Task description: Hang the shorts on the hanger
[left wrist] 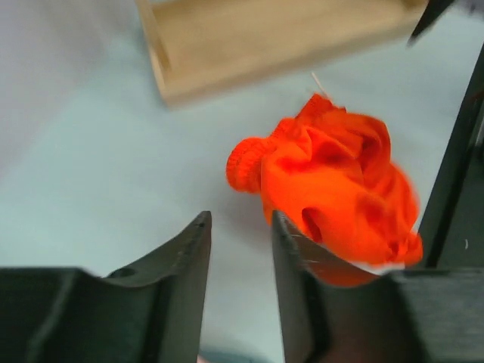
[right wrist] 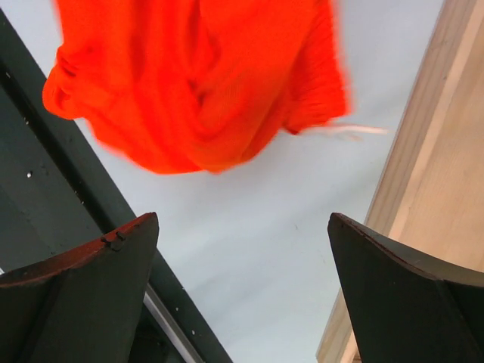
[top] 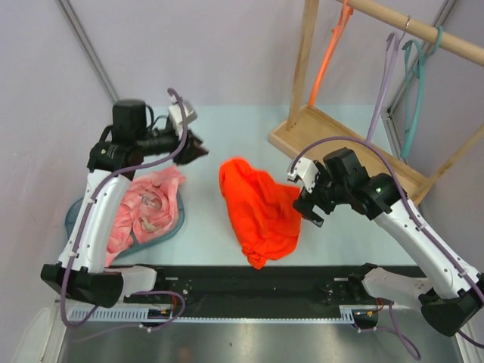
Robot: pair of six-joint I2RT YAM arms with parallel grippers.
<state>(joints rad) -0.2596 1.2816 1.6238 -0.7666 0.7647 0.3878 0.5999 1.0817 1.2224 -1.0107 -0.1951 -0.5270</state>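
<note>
At the left edge of the tabletop [top: 227, 125] a teal tray [top: 71, 215] held a crumpled pale pink garment [top: 147, 208], and the left arm rose over it. The left gripper [top: 198, 147] pointed toward the middle of the table, its fingers [left wrist: 193, 249] parted by a narrow gap with nothing held between them. Near the centre of the tabletop, closer to the near edge than the far one, the shorts [top: 261, 208] lay in a bunched orange-red heap, held by neither arm and apart from the left gripper. The wrist views showed them blurred, with a ribbed fold on one side and a white drawstring [right wrist: 355, 130] trailing toward the wood. A black rail [top: 249, 280] ran along the near edge just beside the heap. The right gripper [top: 302, 198] hovered just beside the right side of the shorts, its fingers [right wrist: 113, 253] spread wide with nothing between them. Whether it touched the cloth could not be told. Behind it, at the far right corner, the base of a wooden rack [top: 333, 144] sat on the table, between the shorts and the hangers. The hanger [top: 327, 57] hung by its hook from the rack's top rail [top: 423, 30], well apart from the shorts. A lilac hanger [top: 382, 83] and a teal hanger [top: 414, 98] hung farther right on the same rail.
</note>
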